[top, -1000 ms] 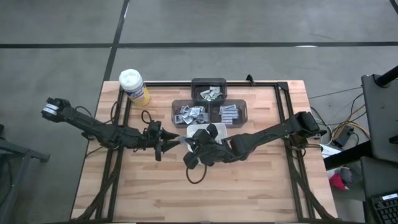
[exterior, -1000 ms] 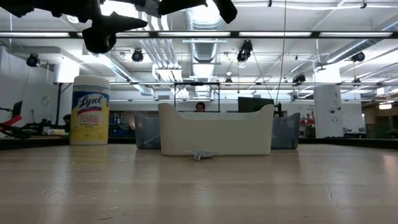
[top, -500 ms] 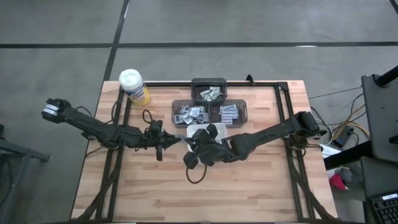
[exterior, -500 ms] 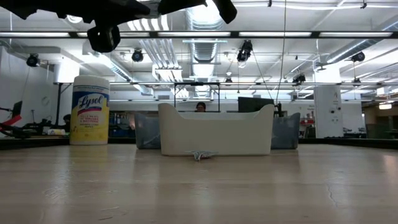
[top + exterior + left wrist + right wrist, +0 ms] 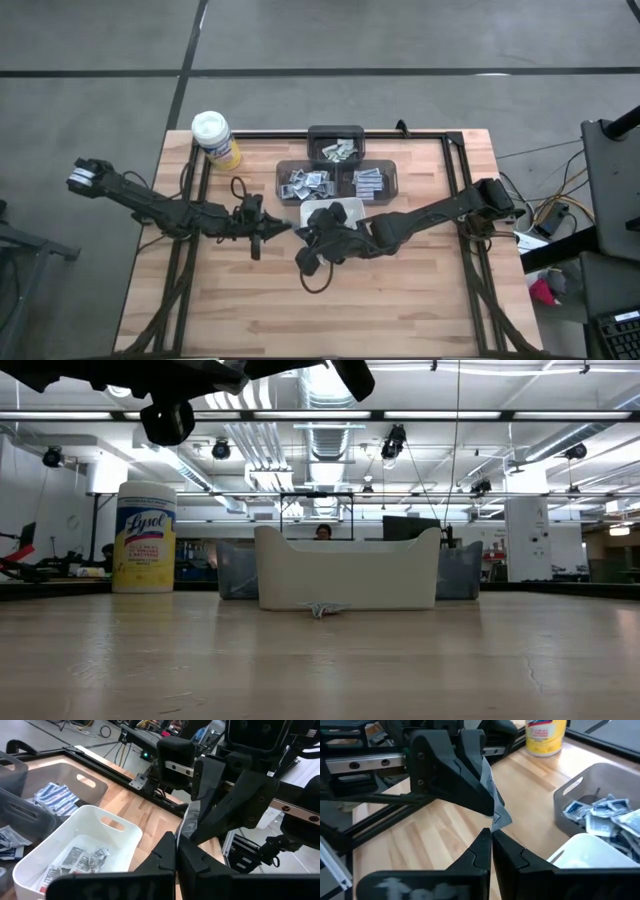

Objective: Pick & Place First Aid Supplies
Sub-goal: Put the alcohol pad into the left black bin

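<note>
A: As the two hands meet above the middle of the table, what does each one hold?

B: The left hand (image 5: 284,226) is closed on one small packet (image 5: 189,818). The right hand (image 5: 299,231) is closed on the same packet from the other side. In the right wrist view the packet (image 5: 496,813) stands between the two pairs of fingertips.

A: Where are they?

B: Just beside the white dish (image 5: 352,210), on its left side, above the wood.

A: And the other packets?

B: Some lie inside the white dish (image 5: 80,861). More fill the grey trays behind it (image 5: 310,180). One crumpled packet lies on the table in front of the dish (image 5: 327,609).

A: Anything else on the table?

B: A yellow canister of wipes (image 5: 216,138) stands at the far left corner, well apart from the hands.
</note>
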`<state>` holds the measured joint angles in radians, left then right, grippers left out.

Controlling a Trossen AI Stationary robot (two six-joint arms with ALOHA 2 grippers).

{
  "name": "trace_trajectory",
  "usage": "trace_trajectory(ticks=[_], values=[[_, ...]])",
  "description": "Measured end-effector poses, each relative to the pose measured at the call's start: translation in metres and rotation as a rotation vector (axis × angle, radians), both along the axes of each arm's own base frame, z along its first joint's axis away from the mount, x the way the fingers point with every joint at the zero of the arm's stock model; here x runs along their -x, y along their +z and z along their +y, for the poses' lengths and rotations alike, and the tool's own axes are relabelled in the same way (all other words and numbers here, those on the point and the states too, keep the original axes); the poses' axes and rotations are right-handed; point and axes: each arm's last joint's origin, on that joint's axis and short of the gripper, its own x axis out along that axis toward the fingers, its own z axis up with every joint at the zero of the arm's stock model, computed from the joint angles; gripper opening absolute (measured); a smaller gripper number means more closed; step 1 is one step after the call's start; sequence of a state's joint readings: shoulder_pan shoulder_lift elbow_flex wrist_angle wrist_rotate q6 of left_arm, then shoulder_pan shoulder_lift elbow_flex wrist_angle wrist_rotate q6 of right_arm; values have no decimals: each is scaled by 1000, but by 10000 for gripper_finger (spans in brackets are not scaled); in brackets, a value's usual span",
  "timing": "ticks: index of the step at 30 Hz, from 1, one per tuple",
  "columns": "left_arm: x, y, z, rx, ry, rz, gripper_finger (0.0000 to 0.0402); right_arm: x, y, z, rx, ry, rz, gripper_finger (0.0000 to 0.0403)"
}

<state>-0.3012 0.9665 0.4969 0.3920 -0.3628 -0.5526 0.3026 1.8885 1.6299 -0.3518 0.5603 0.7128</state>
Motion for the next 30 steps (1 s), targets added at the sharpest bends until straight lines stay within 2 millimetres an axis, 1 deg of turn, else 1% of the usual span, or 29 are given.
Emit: trace_trajectory(ticks=[5,13,18,30], values=[[0,0,0,2,-9,-2,0,0,0,0,-20,12,2,16],[0,1,0,6,-11,-9,0,-1,-1,-1,-47,12,3,75],[0,1,0,5,-10,-9,0,0,-2,-1,-33,26,19,101],[2,2,0,4,-10,-9,0,3,-1,-1,-47,54,47,116]])
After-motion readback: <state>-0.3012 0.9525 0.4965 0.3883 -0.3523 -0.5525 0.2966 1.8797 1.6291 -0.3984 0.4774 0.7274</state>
